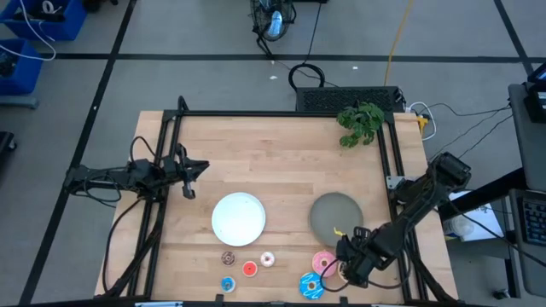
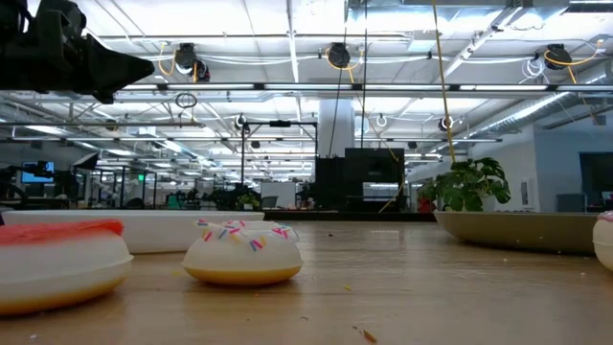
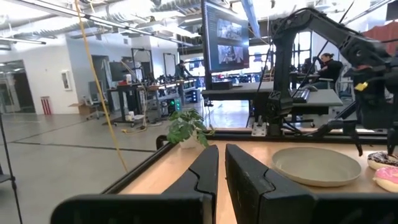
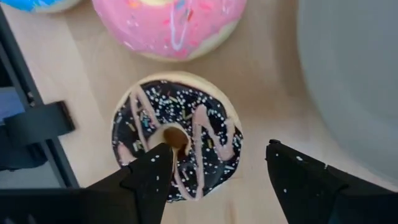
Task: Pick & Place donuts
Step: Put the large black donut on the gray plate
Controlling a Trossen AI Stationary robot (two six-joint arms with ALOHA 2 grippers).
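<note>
Two dark fingers (image 4: 155, 180) of the right gripper (image 4: 217, 177) stand spread wide just above the chocolate donut (image 4: 177, 134), one over its hole, the other past its rim toward the grey plate (image 4: 354, 74). They grasp nothing yet; that straddle looks set to pinch one side of the ring. The pink donut (image 4: 171, 25) lies just beside the chocolate one, and the blue white-striped donut (image 1: 311, 285) close by at the table's (image 1: 281, 153) front edge. Four tiny donuts (image 1: 248, 269) sit before the white plate (image 1: 239, 217). Both plates hold nothing. The left gripper (image 1: 189, 173) waits well apart, fingers (image 3: 205, 174) clenched together.
</note>
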